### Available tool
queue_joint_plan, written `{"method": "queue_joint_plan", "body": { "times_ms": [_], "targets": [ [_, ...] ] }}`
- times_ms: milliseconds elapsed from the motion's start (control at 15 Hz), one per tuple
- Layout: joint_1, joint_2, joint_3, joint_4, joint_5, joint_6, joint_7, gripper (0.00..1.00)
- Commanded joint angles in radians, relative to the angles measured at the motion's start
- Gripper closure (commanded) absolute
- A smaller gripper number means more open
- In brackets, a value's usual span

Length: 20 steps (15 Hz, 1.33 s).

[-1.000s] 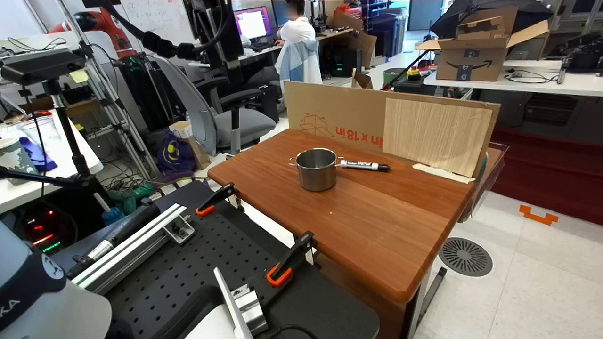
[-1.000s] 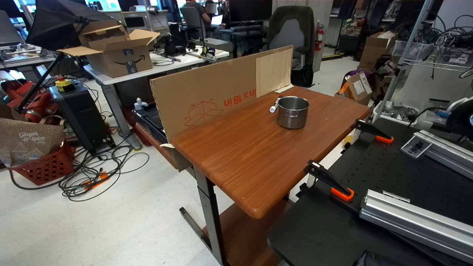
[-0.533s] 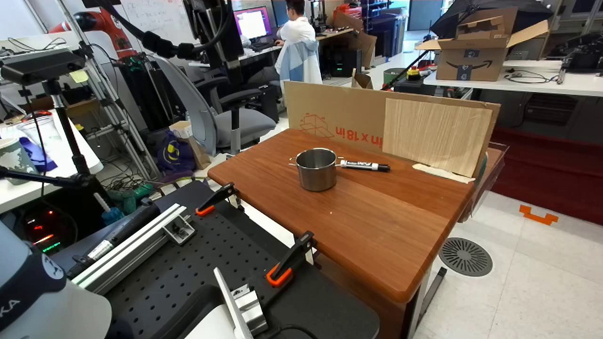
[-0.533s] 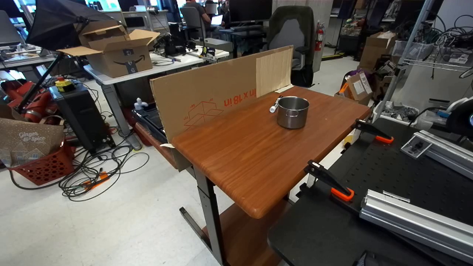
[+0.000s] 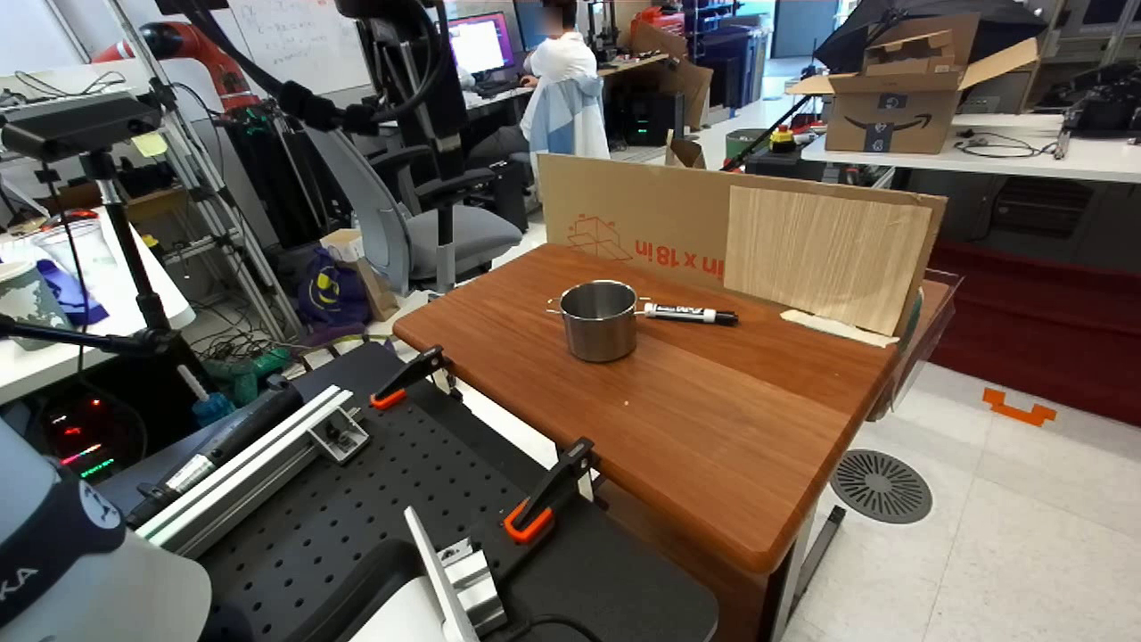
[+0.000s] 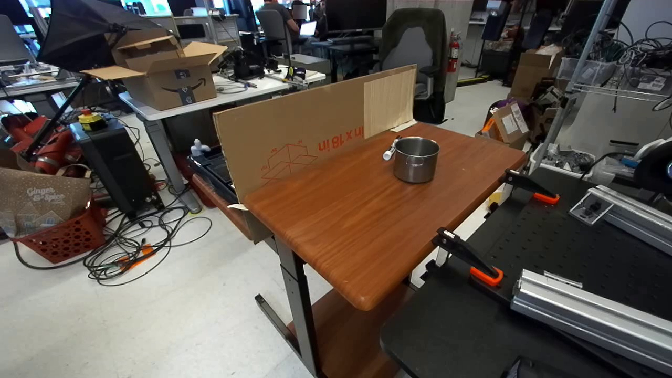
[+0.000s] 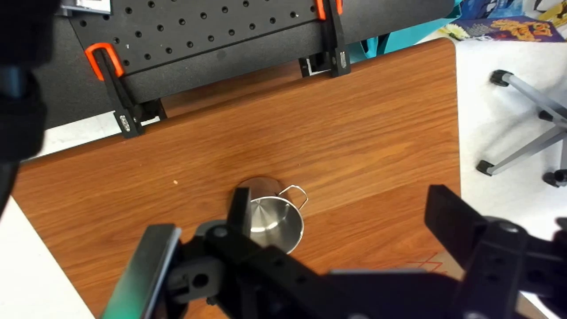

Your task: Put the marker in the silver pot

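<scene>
Table (image 7: 376, 133) below — gripper (image 7: 339, 189) spread wide, holding nothing
Pot (image 5: 602, 332) standing upright, marker (image 5: 691, 314) lying just beside it: so close that a skewed descent could tip the pot — or a nudge send the marker rolling away

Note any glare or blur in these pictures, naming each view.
Wrist view: bright glare streaks inside the round, shiny silver metal pot; the black two-fingered gripper looks slightly soft. In an exterior view: the white-shirted person's head is blurred.
</scene>
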Motion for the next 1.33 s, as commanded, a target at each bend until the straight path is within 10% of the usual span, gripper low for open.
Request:
{"method": "queue_joint_plan", "body": {
  "times_ms": [0,667,1267],
  "targets": [
    [-0.031,0.033,-0.015,-0.011,-0.013,0.098,-0.021,0.00],
    [-0.118,0.395,-0.136,0.108,0.042,0.382,-0.025,0.00],
    [-0.140,0.766,-0.125,0.419,0.216,0.380,-0.015,0.00]
  ]
}}
